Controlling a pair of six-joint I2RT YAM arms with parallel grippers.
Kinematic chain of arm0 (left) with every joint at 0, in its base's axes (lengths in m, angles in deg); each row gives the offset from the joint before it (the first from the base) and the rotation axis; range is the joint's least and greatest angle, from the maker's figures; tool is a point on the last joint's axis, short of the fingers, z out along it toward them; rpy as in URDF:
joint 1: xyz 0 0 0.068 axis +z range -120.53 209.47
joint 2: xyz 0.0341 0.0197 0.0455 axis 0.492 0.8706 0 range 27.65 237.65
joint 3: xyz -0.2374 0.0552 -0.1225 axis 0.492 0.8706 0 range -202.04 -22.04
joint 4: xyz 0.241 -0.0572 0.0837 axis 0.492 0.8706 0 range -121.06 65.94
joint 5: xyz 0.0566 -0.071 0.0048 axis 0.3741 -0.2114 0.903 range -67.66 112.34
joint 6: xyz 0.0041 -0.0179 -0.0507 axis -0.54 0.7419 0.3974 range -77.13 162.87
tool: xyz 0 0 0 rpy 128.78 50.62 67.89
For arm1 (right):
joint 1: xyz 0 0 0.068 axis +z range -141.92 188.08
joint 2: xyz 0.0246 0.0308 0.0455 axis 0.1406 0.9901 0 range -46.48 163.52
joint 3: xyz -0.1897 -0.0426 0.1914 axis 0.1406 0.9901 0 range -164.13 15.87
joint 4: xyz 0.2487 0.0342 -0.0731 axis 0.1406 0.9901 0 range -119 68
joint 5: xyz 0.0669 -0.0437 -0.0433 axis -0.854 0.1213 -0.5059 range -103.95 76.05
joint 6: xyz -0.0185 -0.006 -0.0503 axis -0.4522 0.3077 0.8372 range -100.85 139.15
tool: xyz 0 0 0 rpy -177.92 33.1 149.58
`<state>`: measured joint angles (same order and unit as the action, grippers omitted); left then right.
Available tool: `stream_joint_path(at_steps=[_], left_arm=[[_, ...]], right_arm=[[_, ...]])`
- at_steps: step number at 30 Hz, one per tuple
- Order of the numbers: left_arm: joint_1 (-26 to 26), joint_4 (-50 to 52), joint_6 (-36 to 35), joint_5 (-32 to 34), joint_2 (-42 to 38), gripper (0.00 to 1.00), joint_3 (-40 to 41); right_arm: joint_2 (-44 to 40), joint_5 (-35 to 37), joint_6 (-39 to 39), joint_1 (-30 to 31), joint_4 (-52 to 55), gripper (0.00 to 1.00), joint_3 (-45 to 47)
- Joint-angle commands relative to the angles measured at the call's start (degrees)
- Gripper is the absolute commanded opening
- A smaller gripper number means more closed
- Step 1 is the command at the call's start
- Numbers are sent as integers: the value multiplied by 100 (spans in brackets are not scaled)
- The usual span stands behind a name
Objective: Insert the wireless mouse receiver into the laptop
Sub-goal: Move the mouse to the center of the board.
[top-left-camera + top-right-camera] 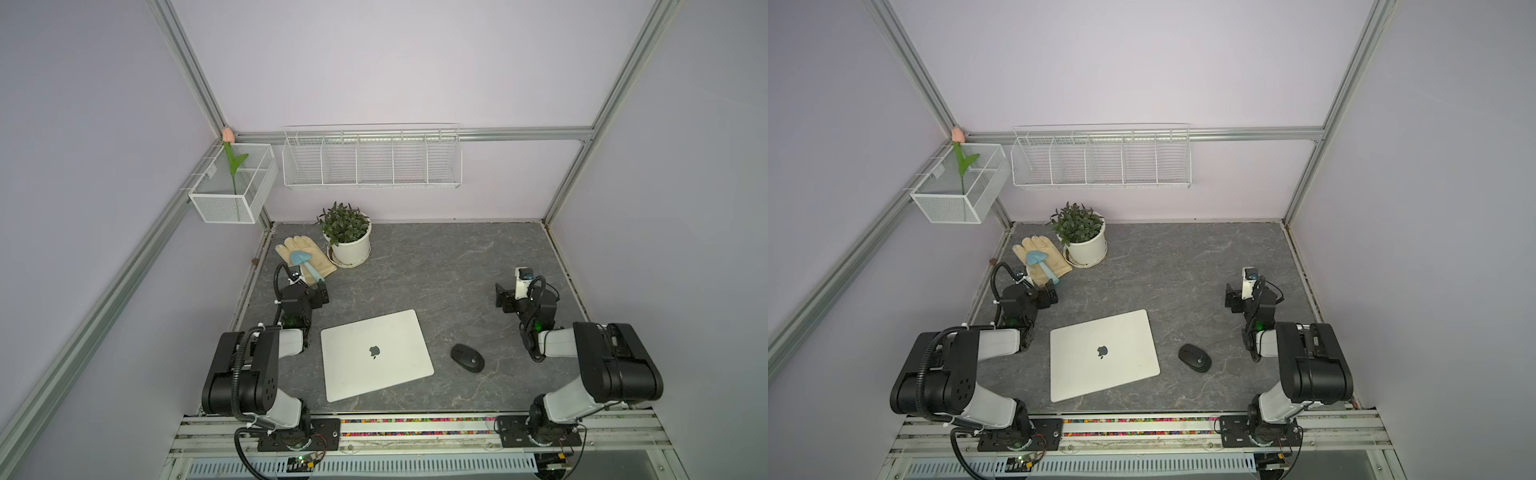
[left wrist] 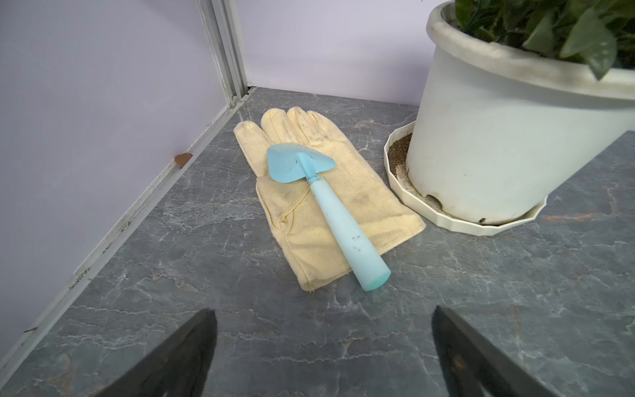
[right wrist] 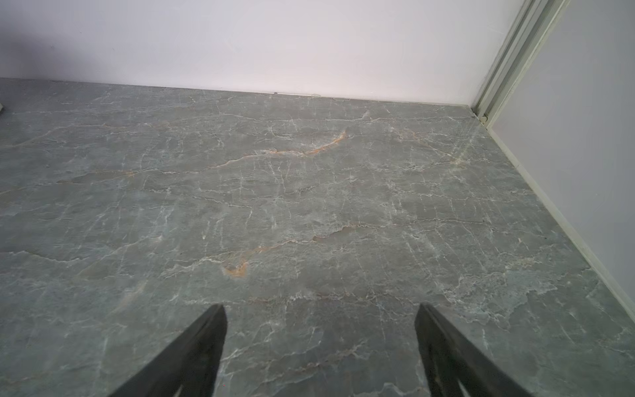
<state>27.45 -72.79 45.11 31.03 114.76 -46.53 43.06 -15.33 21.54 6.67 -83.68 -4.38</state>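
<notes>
Silver-white laptop [image 1: 376,355] lies closed, lid up, on the table [image 1: 457,257]. In a top view we read it at 5 o'clock from the left gripper [image 1: 322,294] and 8 o'clock from the right gripper [image 1: 503,298], well apart from both. Both stand wide open, empty. We cannot locate the wireless mouse receiver.

1. You are looking at one laptop [image 1: 376,354] and one mouse [image 1: 467,357].
2. You are seeing one glove [image 2: 364,192] and one trowel [image 2: 338,220].
3. You are viewing one pot [image 2: 498,144] and one saucer [image 2: 464,227].
4. You are facing one rack [image 1: 372,160], one box [image 1: 232,195] and one tulip [image 1: 227,135].
5. You are running two arms: left arm [image 1: 245,361], right arm [image 1: 611,361].
</notes>
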Motion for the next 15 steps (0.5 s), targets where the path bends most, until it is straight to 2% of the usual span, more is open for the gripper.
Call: stream_joint_path(at_steps=[1,7,10,15], left_arm=[[6,-78,-68,-51,-63,100,-73],[9,-80,-68,-48,-63,100,-73],[8,-73,-71,-43,-67,100,-80],[18,-76,-57,-52,-63,100,-73]], right_arm=[[-51,-133,43,-8,-117,89,26],[-53,-130,40,-6,-114,89,30],[-60,326,-141,-8,16,89,-31],[-60,385,-154,-8,-86,89,12]])
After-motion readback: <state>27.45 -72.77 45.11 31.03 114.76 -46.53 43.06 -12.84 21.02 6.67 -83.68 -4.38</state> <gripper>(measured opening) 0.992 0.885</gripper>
